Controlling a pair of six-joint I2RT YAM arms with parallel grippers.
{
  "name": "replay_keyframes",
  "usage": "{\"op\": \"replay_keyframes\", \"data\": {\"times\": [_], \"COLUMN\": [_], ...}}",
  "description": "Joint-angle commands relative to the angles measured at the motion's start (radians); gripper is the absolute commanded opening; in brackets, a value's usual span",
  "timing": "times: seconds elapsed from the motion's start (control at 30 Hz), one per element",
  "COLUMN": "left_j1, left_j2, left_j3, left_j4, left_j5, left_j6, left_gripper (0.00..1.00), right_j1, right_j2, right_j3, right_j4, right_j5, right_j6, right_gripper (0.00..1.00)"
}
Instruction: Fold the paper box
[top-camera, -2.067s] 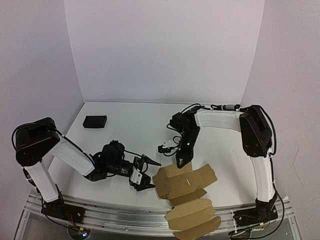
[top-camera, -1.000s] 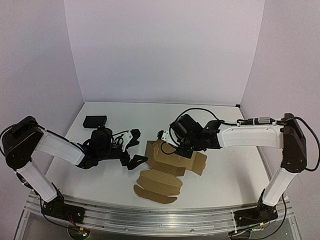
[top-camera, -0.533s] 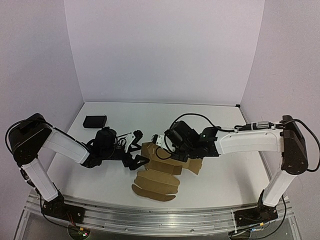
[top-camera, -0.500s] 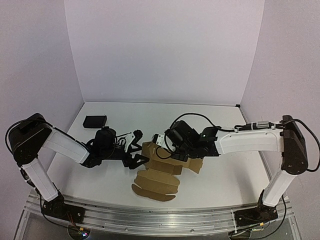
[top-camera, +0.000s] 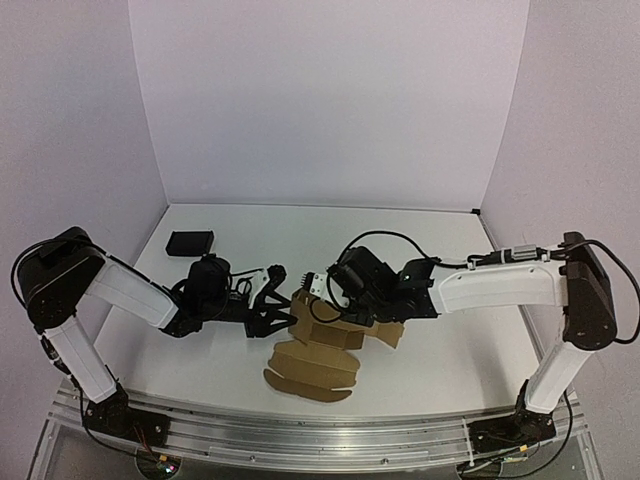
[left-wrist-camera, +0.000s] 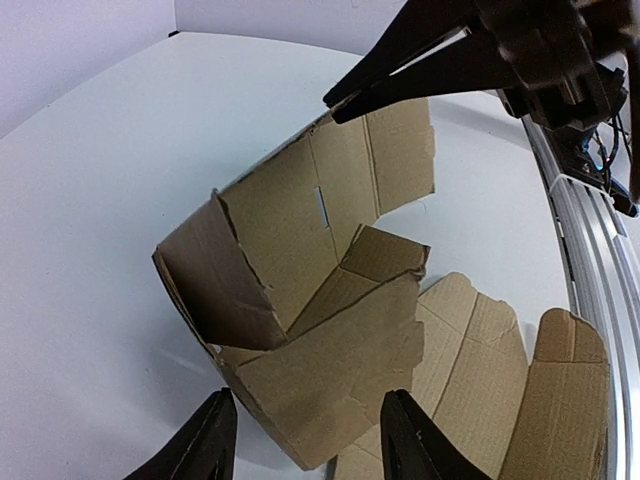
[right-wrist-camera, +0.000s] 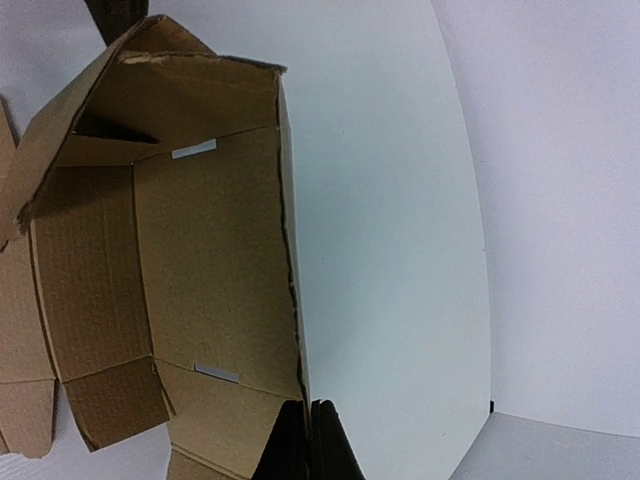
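The corrugated brown paper box (top-camera: 322, 335) is sitting half-formed in the middle of the smooth white surface (top-camera: 450, 350), creased walls standing up and rounded flaps lying flat nearer the arms. The right fingers (right-wrist-camera: 325, 445) are pinching one upright wall's edge. The left fingers (left-wrist-camera: 210, 450) are standing apart, straddling the opposite wall.

The paper box (top-camera: 312, 362) — plain brown cardboard — lies half folded, central on the counter (top-camera: 460, 350). Far panels stand raised; rounded flaps lie flat nearer.
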Motion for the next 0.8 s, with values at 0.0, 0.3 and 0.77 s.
{"op": "replay_keyframes", "data": {"times": [0.0, 0.3, 0.77], "left_j1": [0.000, -0.053, -0.124], "left_j2": [0.025, 0.089, 0.076], "left_j3": [-0.016, -0.040, -0.030], "left_j4": [0.082, 0.197, 0.222], "left_j5": [-0.014, -0.122, -0.365], "left_j6": [0.028, 0.010, -0.049], "left_gripper": [0.51, 0.54, 0.38], "right_j1": [0.021, 0.033, 0.068], "right_j2": [-0.034, -0.017, 0.007], "right_j3": [-0.021, -0.011, 0.019], "right_j4": [0.027, 0.026, 0.023], "right_j5": [0.012, -0.007, 0.059], "right_j6": [-0.037, -0.087, -0.067], "right_gripper": [0.00, 0.00, 0.00]}}
